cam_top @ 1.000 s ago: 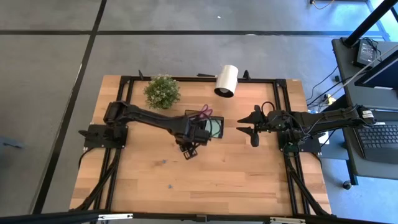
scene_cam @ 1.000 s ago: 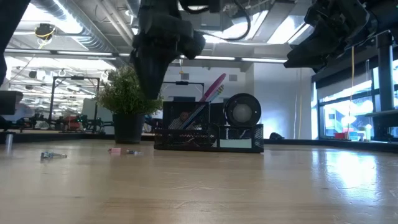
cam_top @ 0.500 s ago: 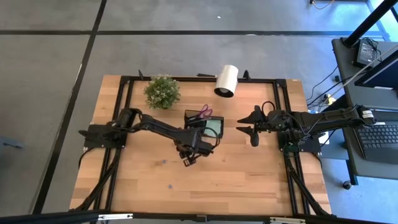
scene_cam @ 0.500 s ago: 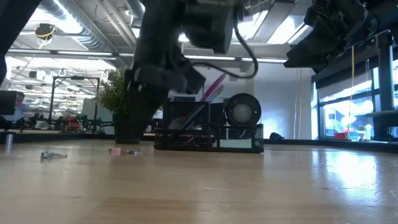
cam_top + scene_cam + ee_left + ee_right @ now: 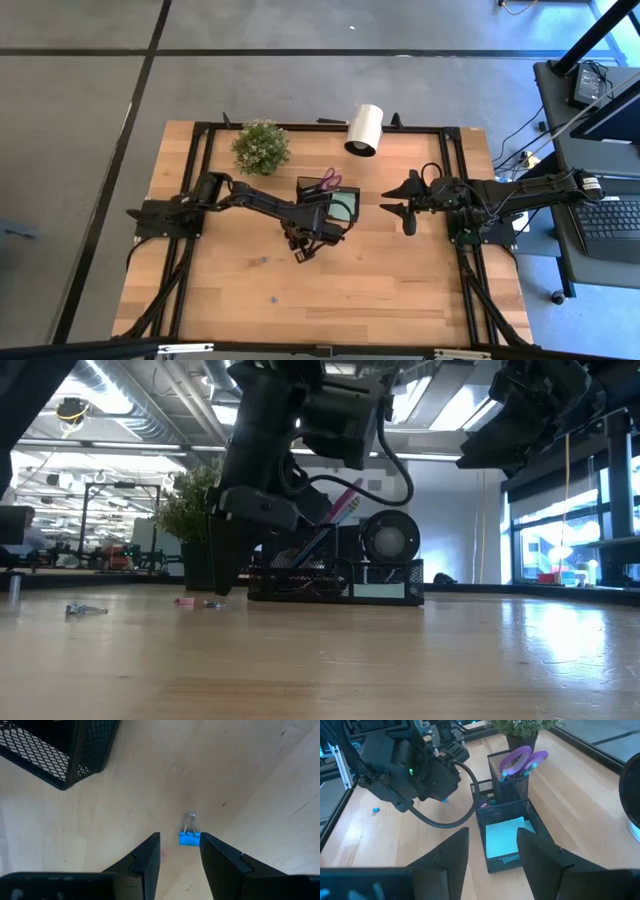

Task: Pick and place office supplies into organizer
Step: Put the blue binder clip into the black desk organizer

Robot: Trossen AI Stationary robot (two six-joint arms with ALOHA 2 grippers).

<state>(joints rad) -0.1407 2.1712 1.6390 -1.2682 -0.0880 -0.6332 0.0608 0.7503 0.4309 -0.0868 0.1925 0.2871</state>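
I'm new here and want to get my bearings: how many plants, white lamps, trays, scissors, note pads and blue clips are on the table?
Plant: 1
White lamp: 1
Tray: 1
Scissors: 1
Note pad: 1
Blue clips: 2
Total: 7

overhead camera looks straight down, low one level across the table [image 5: 400, 290], wrist cameras close past their fingers; all share the organizer [image 5: 507, 837].
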